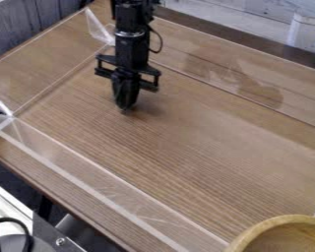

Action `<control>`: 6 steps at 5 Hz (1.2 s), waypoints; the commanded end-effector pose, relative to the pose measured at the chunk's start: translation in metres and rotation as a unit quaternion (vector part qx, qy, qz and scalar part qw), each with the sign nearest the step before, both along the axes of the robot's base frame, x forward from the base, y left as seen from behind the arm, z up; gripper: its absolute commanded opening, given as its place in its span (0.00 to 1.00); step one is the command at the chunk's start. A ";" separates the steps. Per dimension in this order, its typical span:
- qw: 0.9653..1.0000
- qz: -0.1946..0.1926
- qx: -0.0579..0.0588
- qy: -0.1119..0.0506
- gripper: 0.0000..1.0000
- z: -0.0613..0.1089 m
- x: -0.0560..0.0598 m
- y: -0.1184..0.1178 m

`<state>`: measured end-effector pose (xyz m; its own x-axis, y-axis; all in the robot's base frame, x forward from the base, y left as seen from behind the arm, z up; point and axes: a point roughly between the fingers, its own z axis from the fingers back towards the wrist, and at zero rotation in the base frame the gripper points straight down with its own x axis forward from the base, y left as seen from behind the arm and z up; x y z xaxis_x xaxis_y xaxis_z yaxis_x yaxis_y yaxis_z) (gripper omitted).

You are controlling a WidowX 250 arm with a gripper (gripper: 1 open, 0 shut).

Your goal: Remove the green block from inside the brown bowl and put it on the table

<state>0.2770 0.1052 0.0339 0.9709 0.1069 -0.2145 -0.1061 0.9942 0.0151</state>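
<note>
- Gripper [126, 102]: black, in the upper left of the frame, pointing almost straight down at the desk; its fingers are clenched together with no gap between them, and nothing can be made out between the tips
- Arm: a dark vertical column rising from the gripper out of the top edge of the frame, with a short black crossbar just above the fingers
- Desk [187, 148]: wide brown wood-grain top filling most of the frame, edged by low clear plastic walls [68, 182]
- Brown bowl [282, 237]: light tan wood with a thick smooth rim, only partly in view in the lower right corner, well apart from the gripper
- Green block: cannot be made out anywhere in the frame; the visible part of the bowl shows only its rim and part of its inner wall
</note>
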 end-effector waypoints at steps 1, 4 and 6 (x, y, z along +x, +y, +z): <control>0.998 -0.010 0.034 -0.051 0.00 0.023 -0.002 0.000; 0.997 0.039 0.060 0.008 0.00 0.011 -0.002 -0.002; 0.998 0.045 0.045 0.006 0.00 0.002 -0.005 -0.001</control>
